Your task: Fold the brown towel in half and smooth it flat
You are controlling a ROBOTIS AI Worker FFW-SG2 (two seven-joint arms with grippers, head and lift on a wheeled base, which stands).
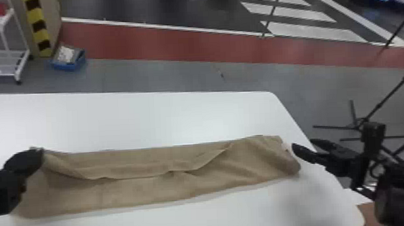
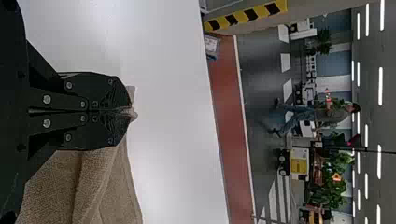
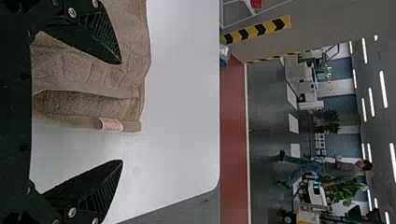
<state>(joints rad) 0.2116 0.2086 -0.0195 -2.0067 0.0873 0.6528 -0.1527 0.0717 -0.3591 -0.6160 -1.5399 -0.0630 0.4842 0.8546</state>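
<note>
The brown towel (image 1: 133, 189) lies as a long strip across the white table, its upper layer creased and folded back unevenly along the far side. At its far left corner is my left gripper (image 1: 34, 154); in the left wrist view the left gripper (image 2: 128, 112) is shut with a bit of the towel (image 2: 102, 186) pinched at its tips. Just beyond the towel's right end stands my right gripper (image 1: 305, 149). Seen from its wrist, the right gripper (image 3: 121, 112) is open, one finger over the towel (image 3: 126, 42) and the other over bare table, with a small label near the towel's edge.
The white table (image 1: 146, 120) has its right edge beneath the right arm. Behind it on the floor are a blue bin (image 1: 69, 61) and a white rack (image 1: 3, 51) at the left. A black tripod stand (image 1: 361, 123) stands beyond the table's right side.
</note>
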